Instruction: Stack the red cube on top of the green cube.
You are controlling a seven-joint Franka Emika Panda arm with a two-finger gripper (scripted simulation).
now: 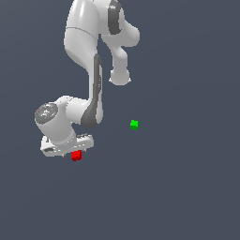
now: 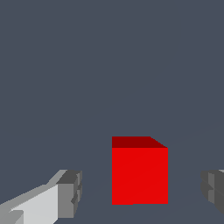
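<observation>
1. Arm: the white Panda arm [image 1: 86, 70] reaches down toward the exterior view's left, wrist low over the flat grey surface [image 1: 187, 197]. No edge or corner of that surface shows in either view, so places are given relative to the exterior view's sides only.

2. Claw [image 1: 70, 151]: released. In the wrist view the two fingers [image 2: 69, 192] stand wide apart with visible grey gaps on both sides of the red cube [image 2: 140, 175]; neither pad touches it. The second finger shows only partly at the frame's margin.

3. Red cube [image 1: 76, 155]: sits on the surface directly under the claw, toward the exterior view's left. In the wrist view it lies between the fingers, somewhat nearer one than the other. Faces look roughly square to the finger line; being a cube it has no long axis to favour.

4. Key relation: cube is bracketed by the fingers, so the coming move turns on descent and closure rather than sideways travel. Judgement: whether the pads are already down at mid-height of the cube cannot be told for certain; they appear close to it.

5. Green cube [image 1: 134, 124]: alone on the surface, well apart from the red cube, toward the exterior view's right and farther up the picture. Not in the wrist view.

6. Progress, judged: grasp not yet made; lift, carry and placing remain. Risk: off-centre closure may nudge the cube.
</observation>
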